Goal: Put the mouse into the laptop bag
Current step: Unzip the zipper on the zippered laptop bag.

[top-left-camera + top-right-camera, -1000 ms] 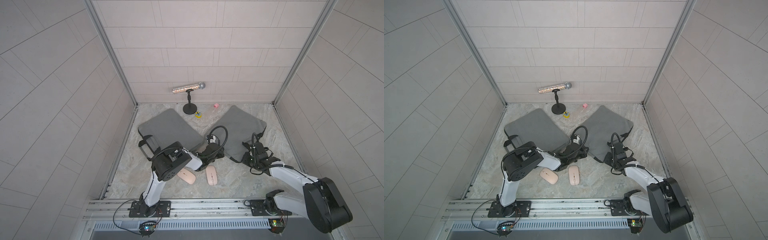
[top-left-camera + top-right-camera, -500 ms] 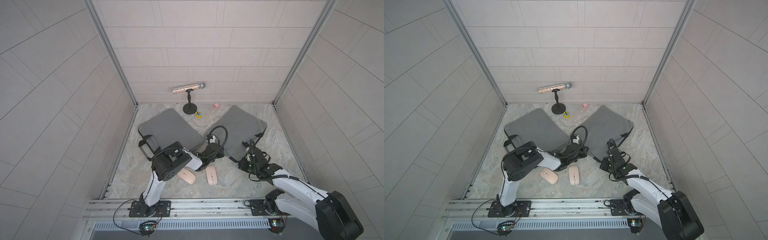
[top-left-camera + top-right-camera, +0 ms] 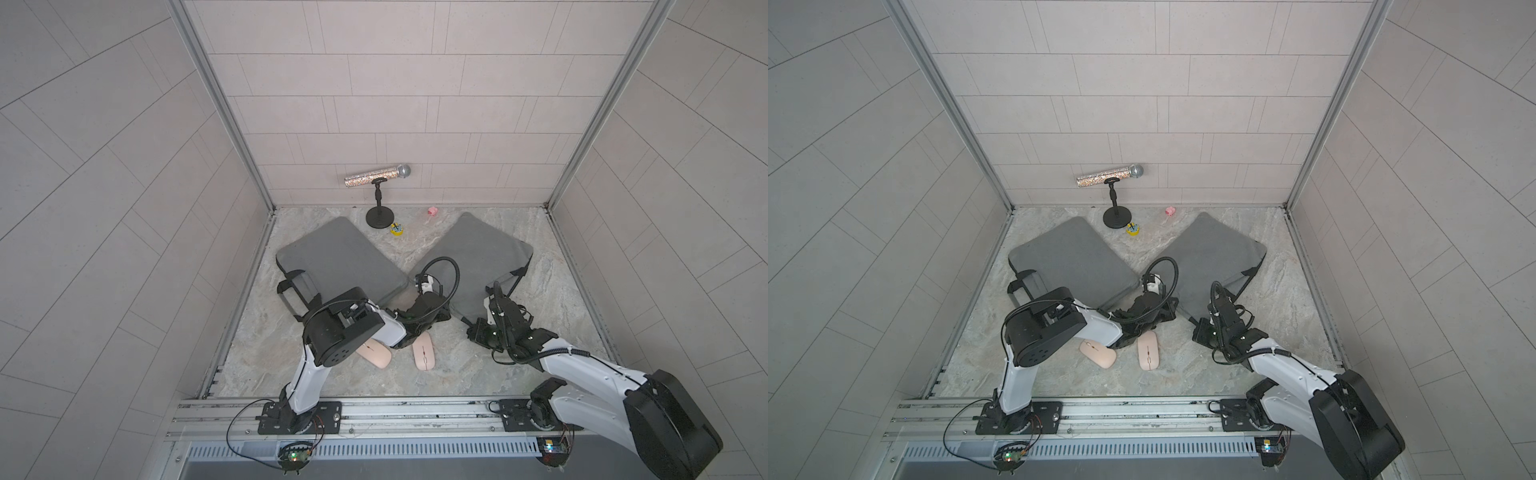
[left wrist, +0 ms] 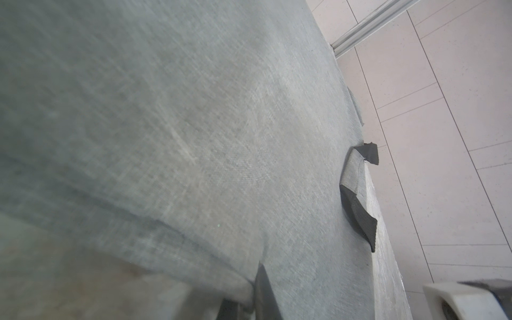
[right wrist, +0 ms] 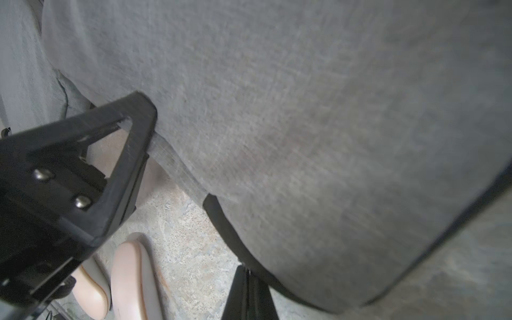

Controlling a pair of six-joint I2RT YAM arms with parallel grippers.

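Two pink mice lie side by side on the stone floor near the front, one beside the other; both show in the right wrist view. Behind them lies the grey laptop bag. My left gripper is shut on a fold of the bag's near left edge. My right gripper is shut on the black trim at the bag's near corner. Neither gripper touches a mouse.
A second grey bag with black handles lies at the left, its near corner beside the left gripper. At the back stand a glittery microphone on a black stand, a small yellow thing and a small pink thing. Tiled walls close three sides.
My right gripper has drawn back toward the front and left, still shut on the bag's corner. The left arm and both mice have stayed put.
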